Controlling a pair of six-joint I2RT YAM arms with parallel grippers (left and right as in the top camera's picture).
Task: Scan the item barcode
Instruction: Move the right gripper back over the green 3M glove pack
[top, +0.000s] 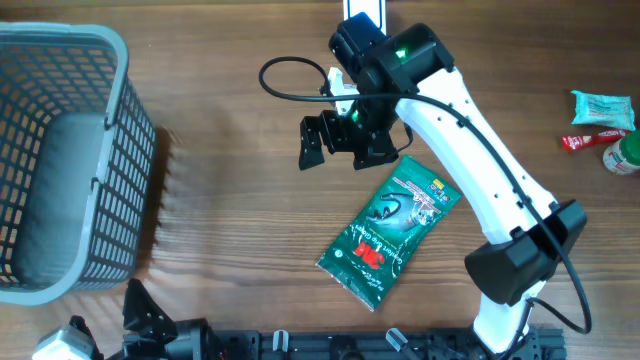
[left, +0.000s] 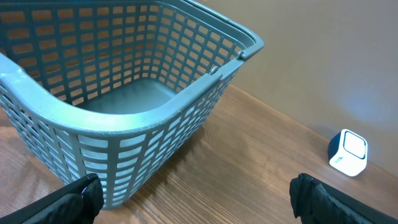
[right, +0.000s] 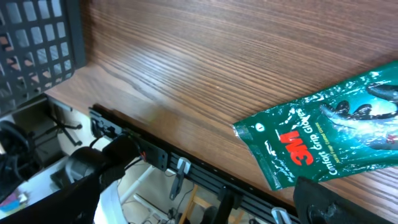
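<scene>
- Right tool (top: 345, 145): the jaws stand wide apart and hold nothing. In the overhead view it hangs over the table (top: 230, 200) just beside the upper end of the packet, on the side toward the basket.
- Left tool (left: 196, 196): the jaws are fully spread with nothing between them. Only the two dark fingertips (left: 78, 196) show, at the lower corners of the left wrist view, and they face the basket.
- Green glove packet (top: 390, 240): it lies flat on the table, printed side up and set diagonally, below the right tool and near the table's front edge. The red "3M" mark sits toward its lower end. No tool touches it. In the right wrist view the packet (right: 329, 140) fills the right half, and its lower corner is close to the right finger.
- Grey mesh basket (top: 115, 150): it stands upright at the left side of the table, well apart from the packet. Its interior is bare in the left wrist view.
- White cube device (left: 348, 152): it rests on the table beyond the basket, one face lit pale blue.
- Black cable (top: 290, 90): it loops from the right arm's wrist above the table.
- Right table edge: a pale green pouch (top: 603, 107) and a red sachet (top: 585, 141) lie near each other.
</scene>
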